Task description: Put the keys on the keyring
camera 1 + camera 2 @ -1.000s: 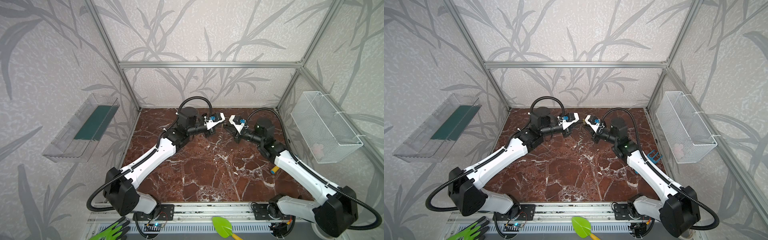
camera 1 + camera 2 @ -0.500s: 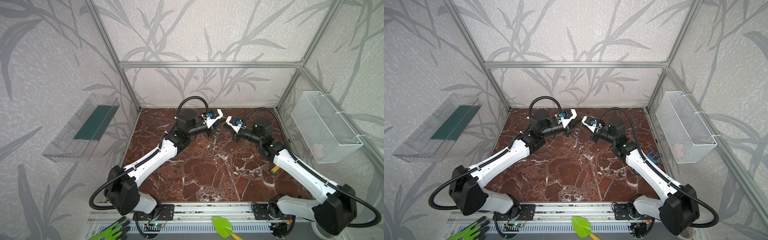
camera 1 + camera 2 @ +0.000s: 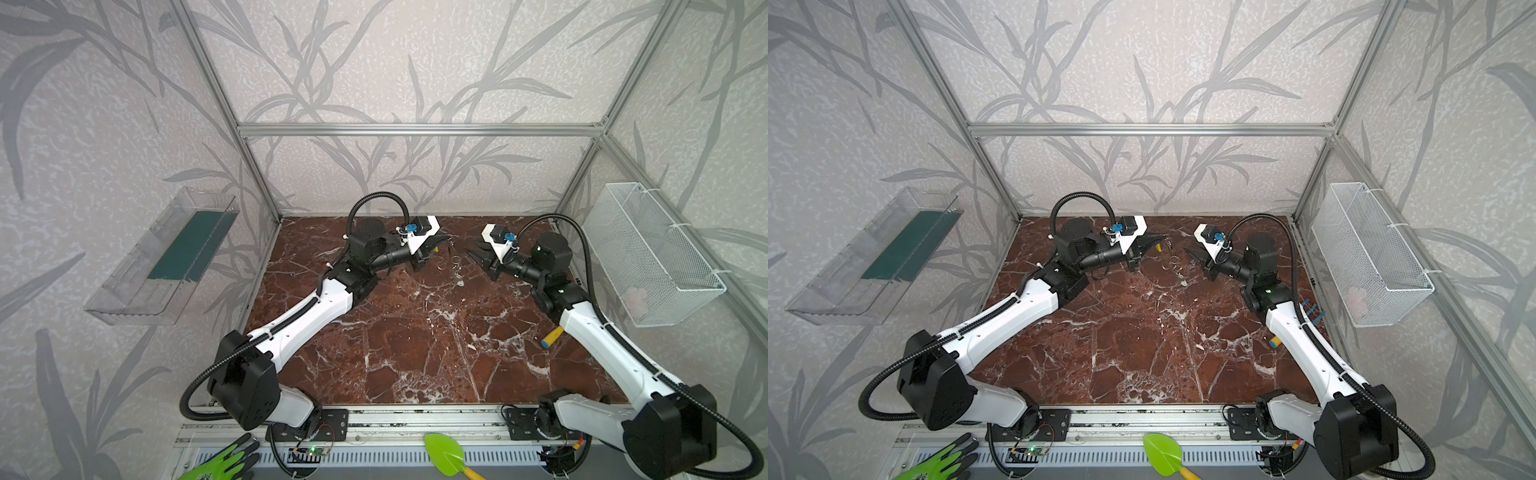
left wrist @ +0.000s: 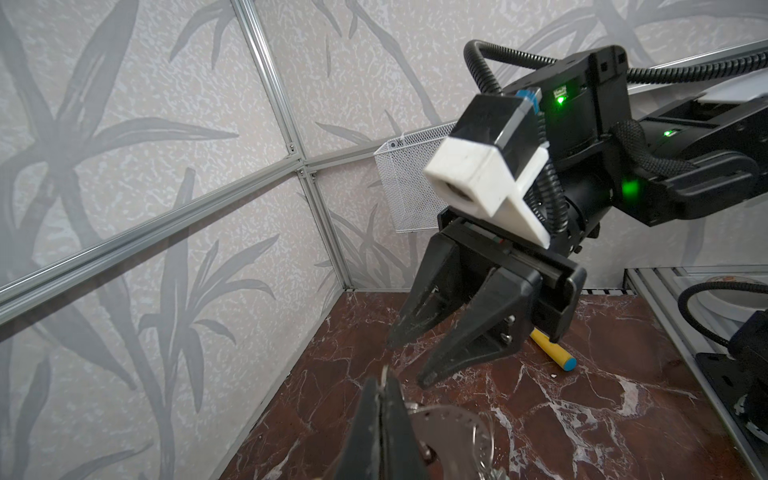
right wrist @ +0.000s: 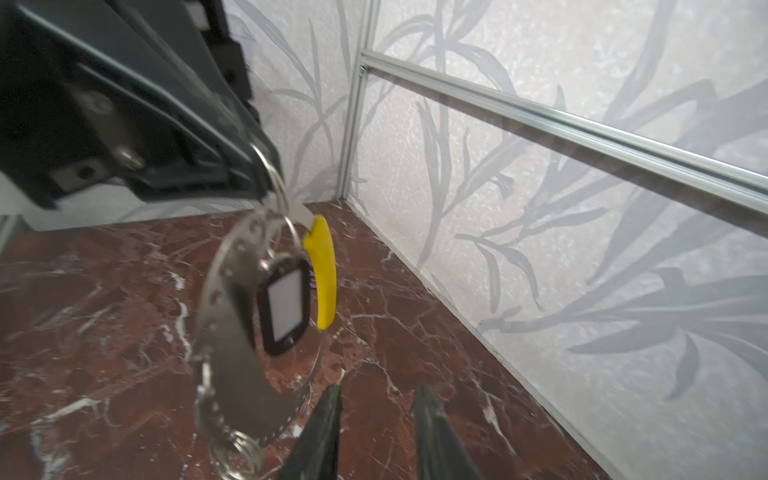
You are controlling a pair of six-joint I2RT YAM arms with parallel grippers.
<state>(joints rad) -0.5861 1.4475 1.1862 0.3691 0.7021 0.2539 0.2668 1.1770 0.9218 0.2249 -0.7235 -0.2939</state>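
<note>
In both top views my left gripper (image 3: 446,240) (image 3: 1165,238) is shut at the back of the marble floor, and the keyring (image 3: 456,264) (image 3: 1173,266) hangs from its tips. The right wrist view shows the keyring close up as a grey perforated hoop (image 5: 230,332) with a yellow sleeve (image 5: 324,270). It dangles from the shut left gripper (image 5: 266,183). The keys' tag (image 5: 286,303) hangs inside the hoop and small rings blur below it. My right gripper (image 3: 471,254) (image 5: 379,390) is open just right of the hoop, holding nothing. The left wrist view shows its spread fingers (image 4: 469,332) opposite my shut left gripper (image 4: 384,376).
A blue hand rake with a yellow handle (image 3: 552,336) (image 4: 552,351) lies by the right arm. A wire basket (image 3: 652,253) hangs on the right wall and a clear tray (image 3: 166,257) on the left wall. A green glove (image 3: 224,461) and a green trowel (image 3: 444,455) lie beyond the front rail.
My right gripper has opened and pulled back to the right, away from the left gripper. The keyring bundle now hangs from the left gripper alone, which shifted slightly toward the back.
</note>
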